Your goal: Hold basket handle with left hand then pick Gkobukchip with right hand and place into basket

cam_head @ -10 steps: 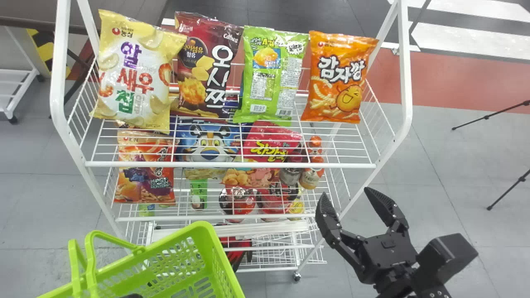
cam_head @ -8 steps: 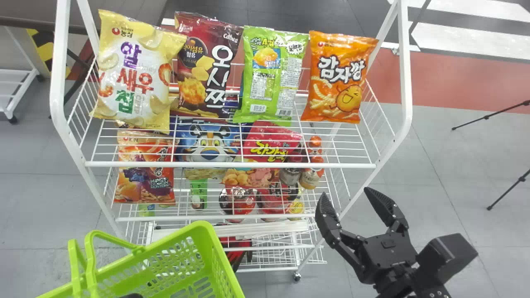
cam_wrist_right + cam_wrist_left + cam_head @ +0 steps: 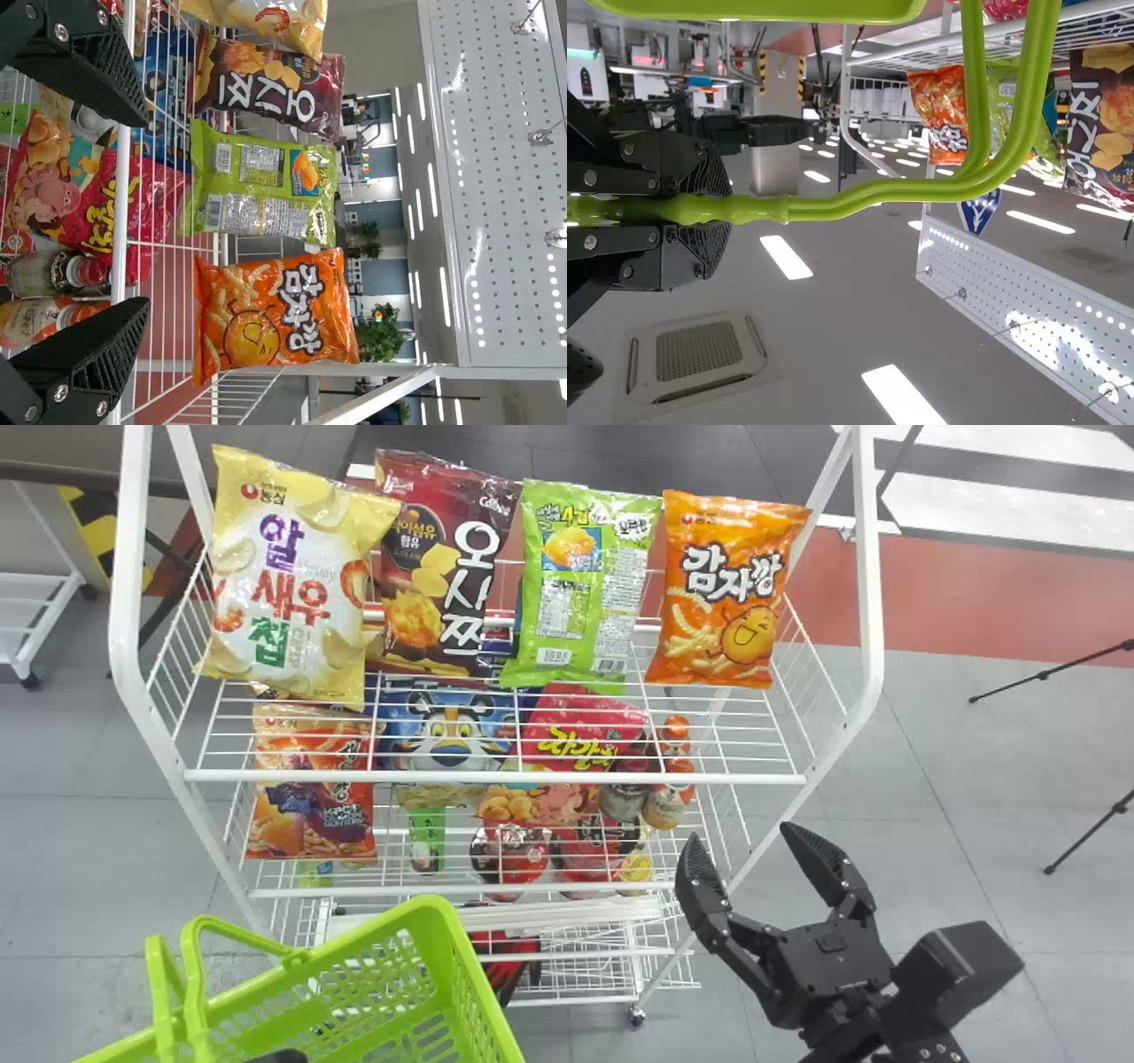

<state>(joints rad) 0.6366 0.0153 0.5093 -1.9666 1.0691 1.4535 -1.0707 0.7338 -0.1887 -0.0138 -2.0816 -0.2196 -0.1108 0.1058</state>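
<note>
Right gripper (image 3: pixel 742 840) wide open and empty; left gripper (image 3: pixel 713 210) closed on smooth plastic

You have the right one's ribbed black fingers (image 3: pixel 700 877) beside the white wire rack (image 3: pixel 131 558), while the left grips the glossy, tubular green basket handle (image 3: pixel 833 208). Your crinkly green Gkobukchip bag (image 3: pixel 580 602) stands on the top shelf (image 3: pixel 496 777), between dark-red (image 3: pixel 443 567) and orange (image 3: pixel 726 593) bags.

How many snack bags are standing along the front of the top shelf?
4. From left to right on the top shelf: a yellow bag, a dark red bag, the green Gkobukchip bag and an orange bag. More may hide behind them.
</note>
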